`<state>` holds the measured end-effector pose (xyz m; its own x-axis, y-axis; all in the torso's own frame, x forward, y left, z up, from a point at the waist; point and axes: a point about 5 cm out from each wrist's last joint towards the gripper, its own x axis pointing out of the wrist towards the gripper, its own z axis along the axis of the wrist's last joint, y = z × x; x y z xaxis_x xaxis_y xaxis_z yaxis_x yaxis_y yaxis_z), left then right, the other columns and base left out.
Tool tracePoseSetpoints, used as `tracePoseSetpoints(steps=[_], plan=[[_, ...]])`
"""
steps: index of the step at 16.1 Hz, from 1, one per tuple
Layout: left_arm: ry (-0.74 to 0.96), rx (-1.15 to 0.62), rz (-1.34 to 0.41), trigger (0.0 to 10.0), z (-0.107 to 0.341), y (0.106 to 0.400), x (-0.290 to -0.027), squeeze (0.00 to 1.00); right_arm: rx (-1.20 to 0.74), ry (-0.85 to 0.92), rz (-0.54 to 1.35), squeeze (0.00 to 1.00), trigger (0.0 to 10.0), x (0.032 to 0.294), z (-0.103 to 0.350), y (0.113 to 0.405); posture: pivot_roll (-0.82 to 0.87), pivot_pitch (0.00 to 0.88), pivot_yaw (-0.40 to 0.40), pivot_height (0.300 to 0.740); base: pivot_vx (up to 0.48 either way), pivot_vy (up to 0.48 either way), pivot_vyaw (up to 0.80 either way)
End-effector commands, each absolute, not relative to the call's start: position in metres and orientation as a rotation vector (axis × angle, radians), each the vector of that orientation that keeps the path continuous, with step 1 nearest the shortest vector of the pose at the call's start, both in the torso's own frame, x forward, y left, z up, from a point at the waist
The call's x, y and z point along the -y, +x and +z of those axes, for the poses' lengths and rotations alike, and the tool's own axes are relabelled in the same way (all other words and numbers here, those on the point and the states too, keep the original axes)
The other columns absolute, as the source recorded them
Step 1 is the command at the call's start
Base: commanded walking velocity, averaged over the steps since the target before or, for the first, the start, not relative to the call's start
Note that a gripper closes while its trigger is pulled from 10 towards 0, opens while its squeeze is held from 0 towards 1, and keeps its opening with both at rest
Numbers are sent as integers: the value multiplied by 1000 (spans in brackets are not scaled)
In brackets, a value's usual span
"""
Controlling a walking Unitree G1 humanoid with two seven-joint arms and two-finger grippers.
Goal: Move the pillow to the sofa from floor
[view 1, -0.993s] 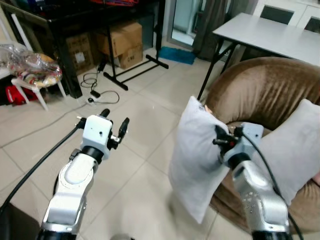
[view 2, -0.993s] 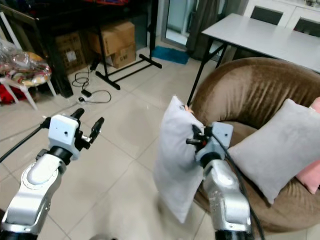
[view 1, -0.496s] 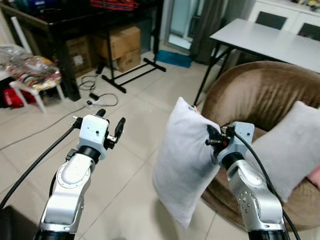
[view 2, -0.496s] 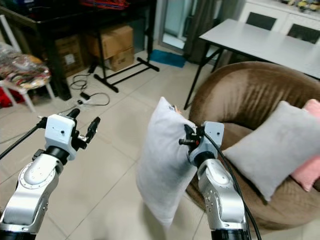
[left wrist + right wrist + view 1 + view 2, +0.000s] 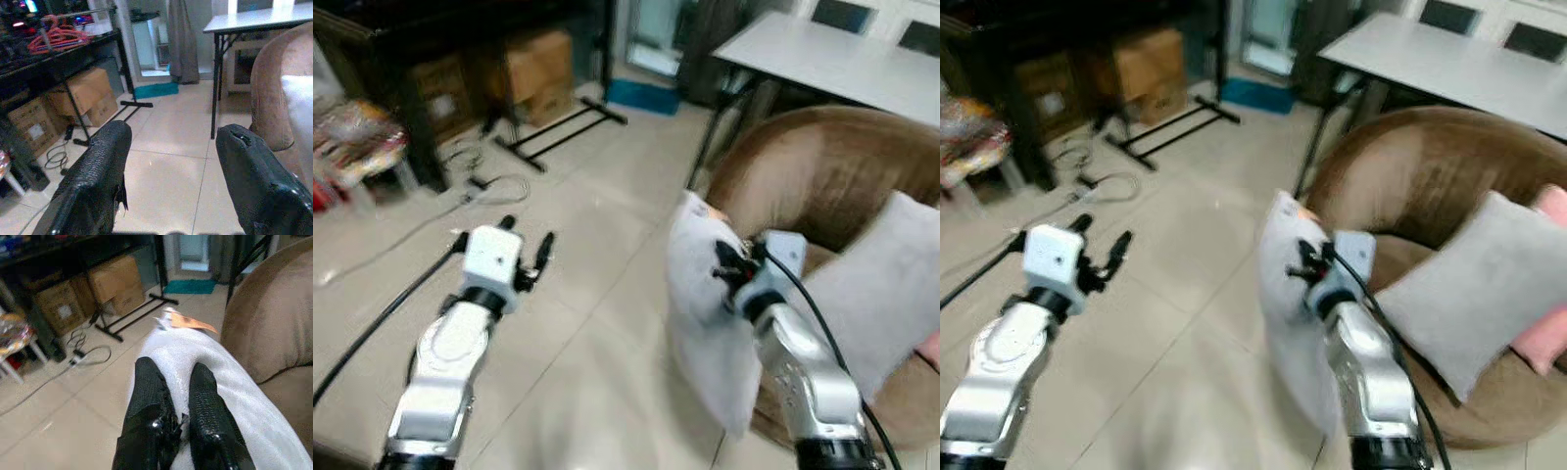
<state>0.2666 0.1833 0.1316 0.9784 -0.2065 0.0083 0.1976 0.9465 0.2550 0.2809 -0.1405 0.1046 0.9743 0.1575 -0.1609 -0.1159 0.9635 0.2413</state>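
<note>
A light grey pillow [image 5: 705, 304] hangs upright in the air just in front of the brown round sofa [image 5: 832, 186], off the tiled floor. My right gripper [image 5: 722, 270] is shut on the pillow's upper edge; in the right wrist view its two black fingers [image 5: 203, 396] pinch the white fabric [image 5: 234, 396] near an orange tag [image 5: 188, 322]. My left gripper [image 5: 530, 250] is held out over the floor to the left, open and holding nothing, its fingers [image 5: 105, 161] spread wide.
A second grey pillow [image 5: 876, 294] and a pink one [image 5: 1552, 323] lie on the sofa. A white table [image 5: 832, 69] stands behind it. Cardboard boxes [image 5: 538, 69], a black rack foot [image 5: 558, 132], a cable [image 5: 489, 186] and a small chair [image 5: 362, 147] are at the left.
The view has shifted and blurred, so the camera moved. The pillow, still in my right gripper, now sits closer to the sofa's front edge. The left gripper has moved a little sideways at the same height, still open and empty.
</note>
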Motion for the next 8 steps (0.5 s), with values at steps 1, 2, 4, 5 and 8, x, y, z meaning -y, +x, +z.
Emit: tracePoseSetpoints(steps=[1, 2, 4, 5, 8], plan=[[254, 51, -234, 10000, 136, 269, -176, 0, -121, 222, 111, 0, 10000, 150, 114, 284, 60, 0, -66, 740, 307, 0, -800], [253, 52, -236, 10000, 136, 269, -176, 0, -121, 223, 109, 0, 10000, 150, 115, 284, 60, 0, -66, 740, 307, 0, -800], [254, 52, -239, 10000, 136, 269, -176, 0, -119, 221, 92, 0, 10000, 152, 114, 285, 60, 0, -66, 740, 309, 0, -800], [254, 52, -240, 10000, 136, 269, -176, 0, -121, 220, 83, 0, 10000, 153, 114, 286, 60, 0, -66, 740, 311, 0, -800], [255, 51, -246, 10000, 136, 269, -176, 0, -122, 223, 71, 0, 10000, 155, 113, 287, 60, 0, -66, 740, 306, 0, -800]])
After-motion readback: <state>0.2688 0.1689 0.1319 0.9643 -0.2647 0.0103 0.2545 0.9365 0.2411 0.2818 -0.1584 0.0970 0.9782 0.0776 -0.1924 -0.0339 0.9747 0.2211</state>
